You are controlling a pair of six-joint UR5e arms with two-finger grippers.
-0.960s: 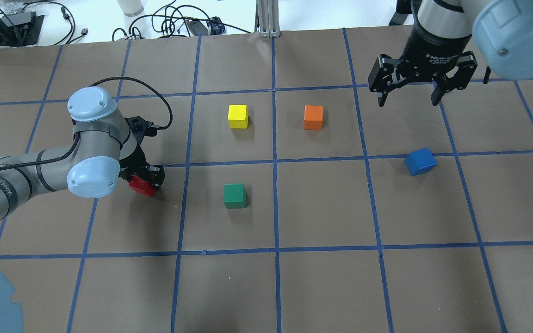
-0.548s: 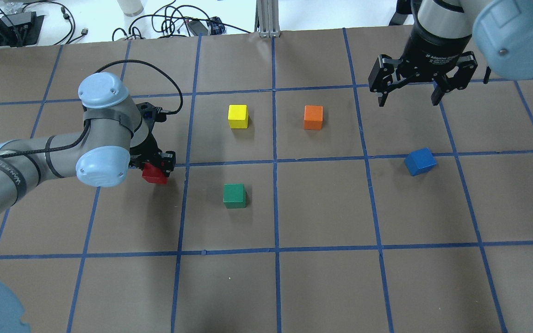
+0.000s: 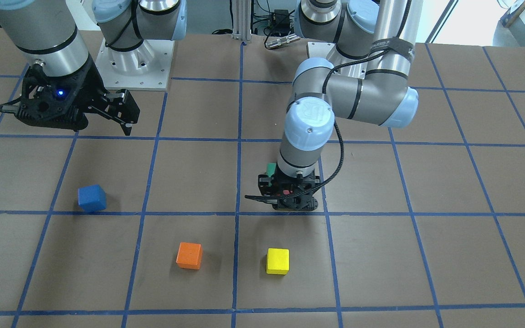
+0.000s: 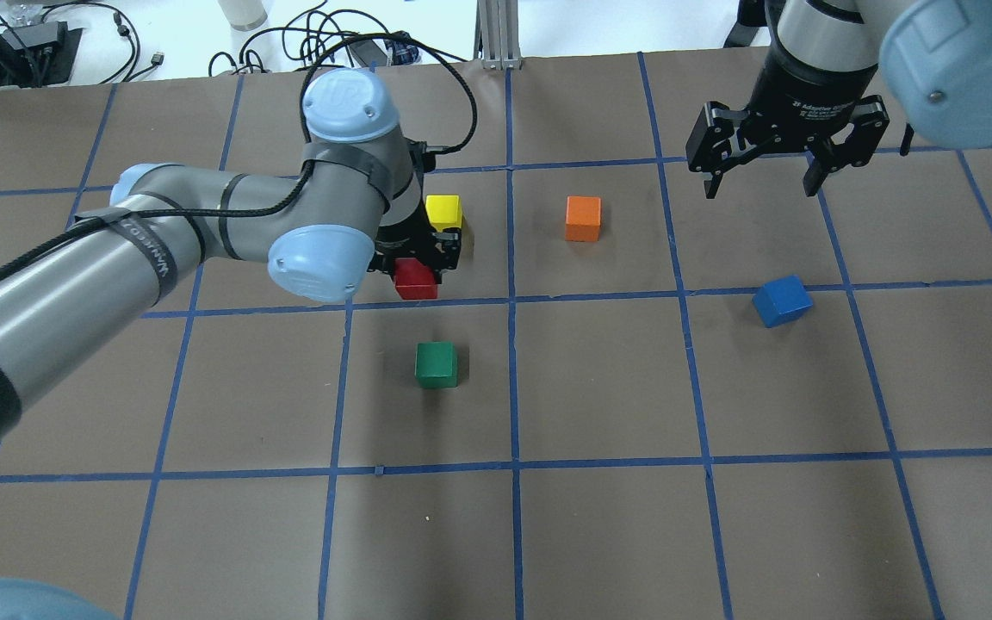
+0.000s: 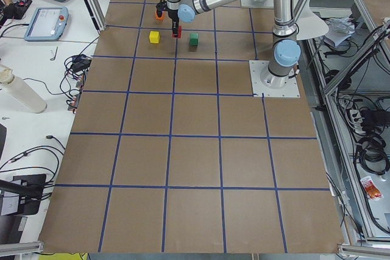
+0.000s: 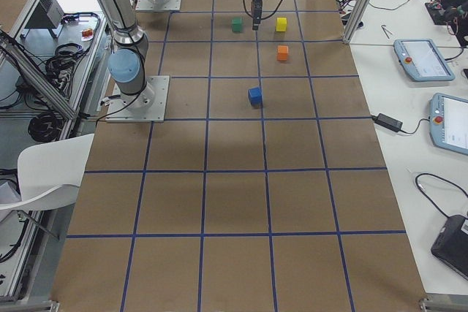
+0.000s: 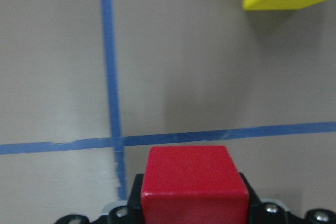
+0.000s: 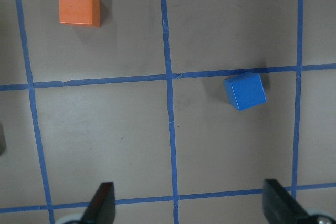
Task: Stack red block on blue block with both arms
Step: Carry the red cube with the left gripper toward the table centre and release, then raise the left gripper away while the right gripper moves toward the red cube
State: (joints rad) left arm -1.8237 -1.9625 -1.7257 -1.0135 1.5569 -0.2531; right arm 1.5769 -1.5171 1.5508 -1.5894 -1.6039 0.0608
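My left gripper is shut on the red block and holds it above the table, just in front of the yellow cube. The red block fills the bottom of the left wrist view. In the front-facing view the left gripper hides most of the block. The blue block lies alone on the table at the right, slightly turned; it also shows in the front-facing view and the right wrist view. My right gripper hangs open and empty, raised beyond the blue block.
An orange cube sits between the yellow cube and the right gripper. A green cube sits nearer the robot, below the red block. Brown paper with blue tape grid lines covers the table. Cables lie beyond the far edge.
My left arm has carried the red block to the right and away from the robot, from the left cell to beside the yellow cube. The right arm and blue block have not moved.
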